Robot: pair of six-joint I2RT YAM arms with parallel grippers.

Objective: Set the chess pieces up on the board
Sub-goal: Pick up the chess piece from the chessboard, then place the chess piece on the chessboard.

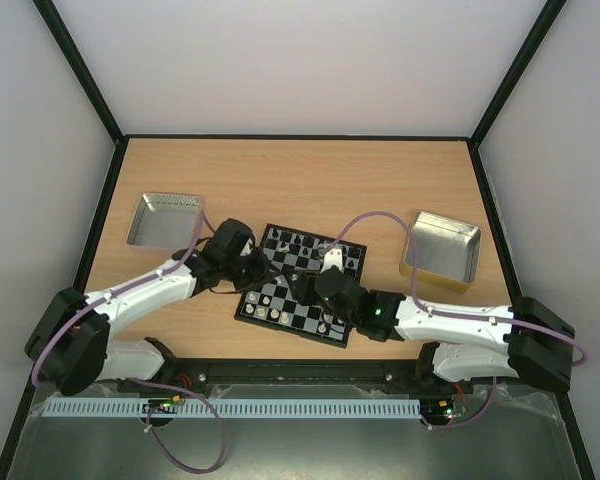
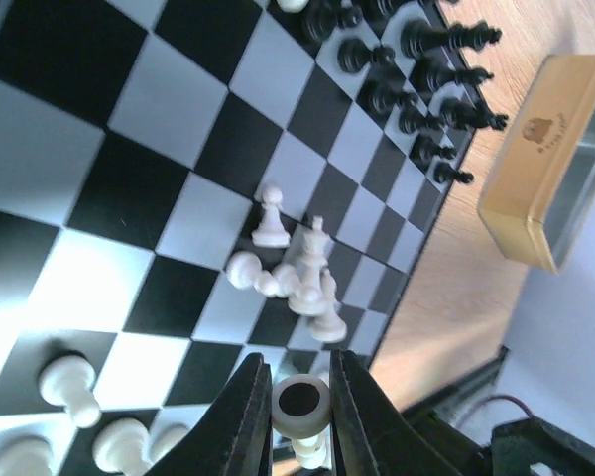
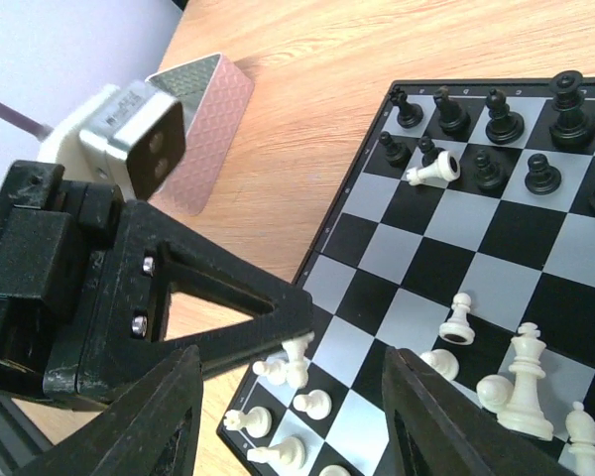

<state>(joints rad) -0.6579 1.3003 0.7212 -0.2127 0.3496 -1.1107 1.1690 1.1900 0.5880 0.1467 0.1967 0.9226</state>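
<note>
The board [image 1: 298, 268] lies mid-table with both grippers over it. My left gripper [image 2: 298, 369] is shut on a cream-white chess piece [image 2: 299, 405], seen from its round dark-centred base, above the board's white-side edge. Close in front of it, several white pieces [image 2: 302, 273] lie in a heap. Black pieces [image 3: 496, 114] stand along the far rows, with one white piece [image 3: 433, 171] lying on its side among them. My right gripper [image 3: 293, 397] is open above white pieces [image 3: 297, 362] near the board's corner, gripping nothing. The left gripper's black finger [image 3: 228, 317] reaches in just beside it.
A metal tray [image 1: 165, 220] sits left of the board and another tray [image 1: 442, 248] to its right. Both arms cross over the board's near half [image 1: 280, 300]. More white pieces [image 3: 521, 382] stand or lie on the board near my right finger.
</note>
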